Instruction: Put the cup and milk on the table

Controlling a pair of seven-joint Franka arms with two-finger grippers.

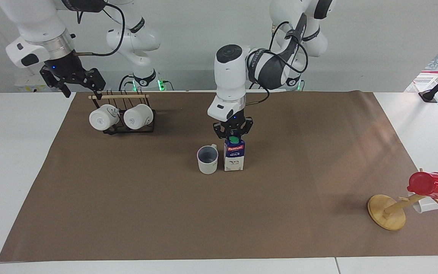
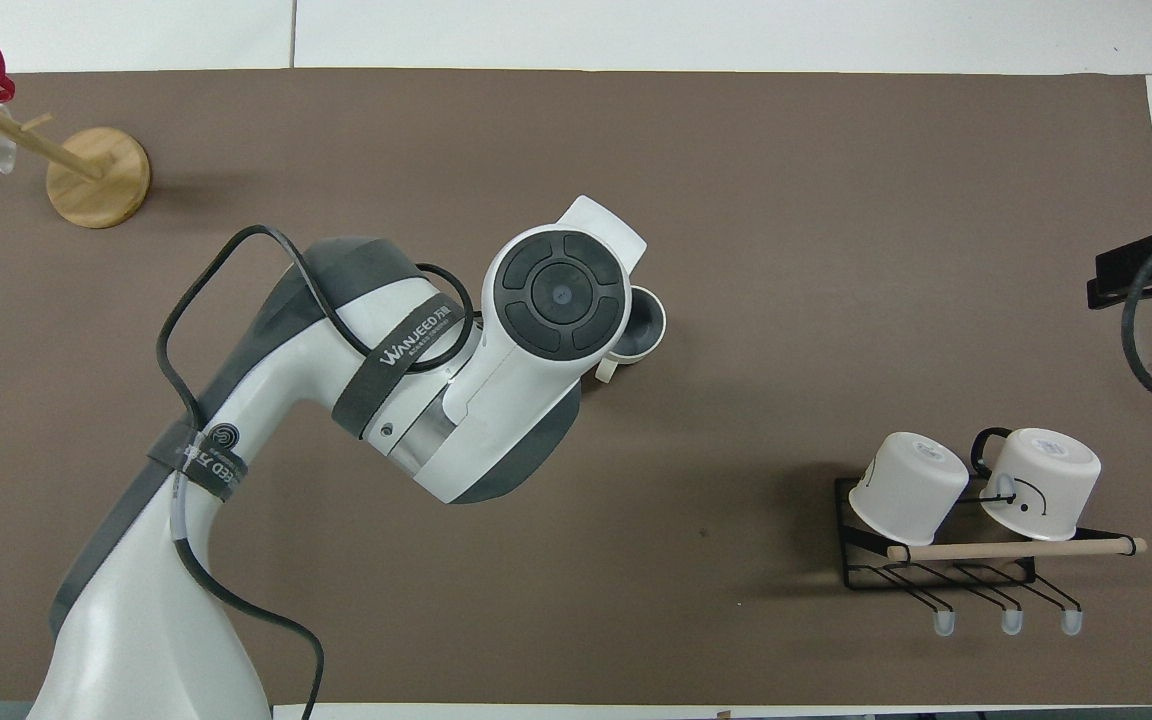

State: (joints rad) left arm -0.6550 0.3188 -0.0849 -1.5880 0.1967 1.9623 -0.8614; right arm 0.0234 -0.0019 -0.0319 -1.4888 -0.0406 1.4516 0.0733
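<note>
The milk (image 1: pixel 234 156) stands upright on the table's brown sheet (image 1: pixel 127 213), close beside the cup (image 1: pixel 207 160), toward the left arm's end. My left gripper (image 1: pixel 233 134) reaches straight down and is shut on the carton's gabled top, around the green cap. The cup stands upright and empty, its handle toward the robots. In the overhead view the left arm hides the milk, and only part of the cup (image 2: pixel 644 325) shows. My right gripper (image 1: pixel 75 80) hangs open and empty in the air by the black mug rack (image 1: pixel 127 129).
Two white mugs (image 1: pixel 122 117), one with a black handle, lie on the black rack with a wooden bar, near the robots at the right arm's end. A wooden cup tree (image 1: pixel 388 213) with a red cup (image 1: pixel 430 185) stands at the left arm's end, far from the robots.
</note>
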